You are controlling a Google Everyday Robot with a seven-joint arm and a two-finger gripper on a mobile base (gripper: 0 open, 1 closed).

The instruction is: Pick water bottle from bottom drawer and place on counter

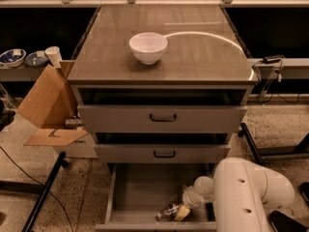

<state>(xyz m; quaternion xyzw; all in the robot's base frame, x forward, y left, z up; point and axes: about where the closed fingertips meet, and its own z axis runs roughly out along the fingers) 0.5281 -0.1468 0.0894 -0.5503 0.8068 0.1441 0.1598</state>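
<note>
Camera view. The bottom drawer (140, 197) stands open, and the water bottle (167, 211) lies on its floor at the near edge, right of centre. The hand (182, 212) is down in the drawer just right of the bottle. We cannot tell how far it is open, or whether it has hold. We judge the bottle light, thin-walled, crushable and slick, so we would grip across the labelled body, gently. The worktop (203, 57) carries a white bowl (148, 47).

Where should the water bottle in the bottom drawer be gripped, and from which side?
Across its body, from above. The water bottle seems to lie on its side near the front wall of the bottom drawer, so its sides are the reachable span. The end effector is beside it in the drawer.
</note>
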